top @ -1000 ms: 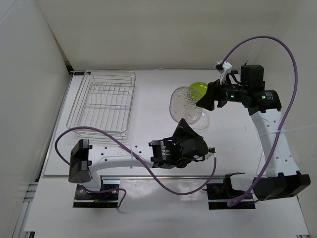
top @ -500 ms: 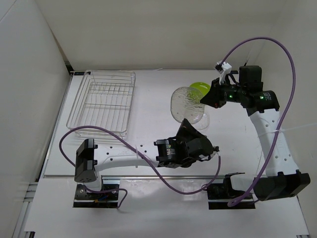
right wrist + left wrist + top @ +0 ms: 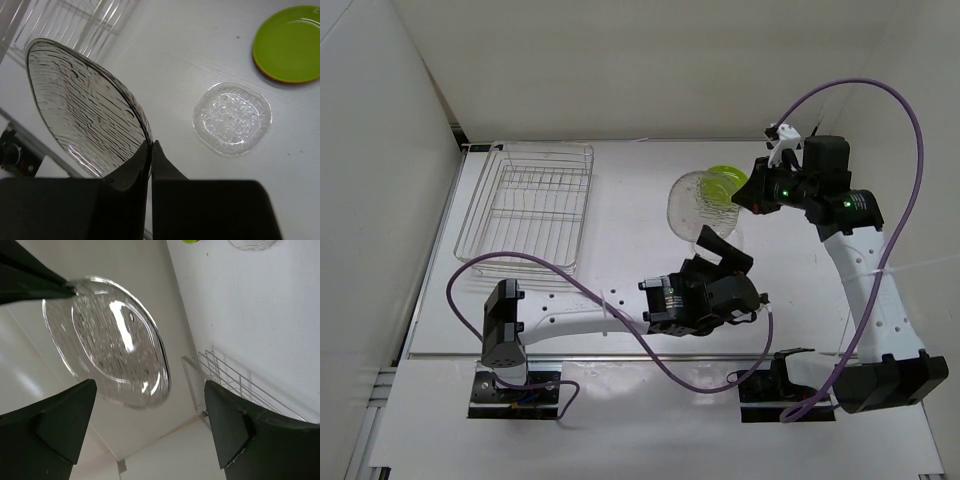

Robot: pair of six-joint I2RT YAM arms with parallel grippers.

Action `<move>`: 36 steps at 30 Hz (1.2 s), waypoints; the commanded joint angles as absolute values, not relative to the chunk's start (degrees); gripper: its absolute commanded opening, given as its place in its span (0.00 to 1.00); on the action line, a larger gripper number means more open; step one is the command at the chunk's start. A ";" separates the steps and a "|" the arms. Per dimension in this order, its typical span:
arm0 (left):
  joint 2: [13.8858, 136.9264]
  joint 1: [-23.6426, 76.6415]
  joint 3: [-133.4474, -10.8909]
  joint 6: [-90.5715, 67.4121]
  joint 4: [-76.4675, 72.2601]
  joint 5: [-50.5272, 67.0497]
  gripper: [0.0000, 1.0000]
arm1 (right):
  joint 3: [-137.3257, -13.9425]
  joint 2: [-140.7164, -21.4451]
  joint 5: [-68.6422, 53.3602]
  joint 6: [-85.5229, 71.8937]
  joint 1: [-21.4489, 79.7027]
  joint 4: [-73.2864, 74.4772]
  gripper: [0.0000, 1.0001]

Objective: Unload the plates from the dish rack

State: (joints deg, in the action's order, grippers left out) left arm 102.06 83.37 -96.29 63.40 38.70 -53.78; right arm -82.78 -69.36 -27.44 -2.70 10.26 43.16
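**Right wrist view: put the glass plate down softly**

My right gripper [image 3: 151, 145] is closed tight on the very edge of the big clear glass plate [image 3: 85, 110]. The plate is up in the air and tipped on its side, over the table [image 3: 640, 200]. My left gripper [image 3: 725, 246] is wide open just under it and holds nothing.

Down on the table lie a smaller clear plate [image 3: 232, 117] and a lime green plate [image 3: 287, 42] sitting on an orange plate [image 3: 265, 74]. The dish rack [image 3: 525, 210] is well off to the left, and I see no plates in it. I cannot find the black plate.

I think the job now is to lay this plate down with the others. I only have a small pinch on the rim, so I want to go slowly or it may swing or slip. I would turn it flat first, then lower it until it touches, and only then let go. I would also pull the left arm away so nothing bumps.
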 commanded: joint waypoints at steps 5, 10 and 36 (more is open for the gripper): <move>98.89 79.39 -98.79 48.70 65.28 -43.79 1.00 | -80.60 -74.26 -11.61 -8.53 7.38 37.79 0.00; 96.07 65.51 -107.46 44.57 62.59 -39.21 1.00 | -78.93 -80.05 -12.22 -1.51 6.86 35.78 0.00; 72.52 17.31 -87.11 20.39 43.25 1.14 1.00 | -80.07 -99.32 -19.25 6.86 0.97 34.10 0.00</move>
State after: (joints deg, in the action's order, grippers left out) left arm 75.42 17.82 -88.14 22.02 45.41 -1.93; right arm -78.96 -99.37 -17.32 7.81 0.97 36.75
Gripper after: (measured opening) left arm 0.997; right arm 0.005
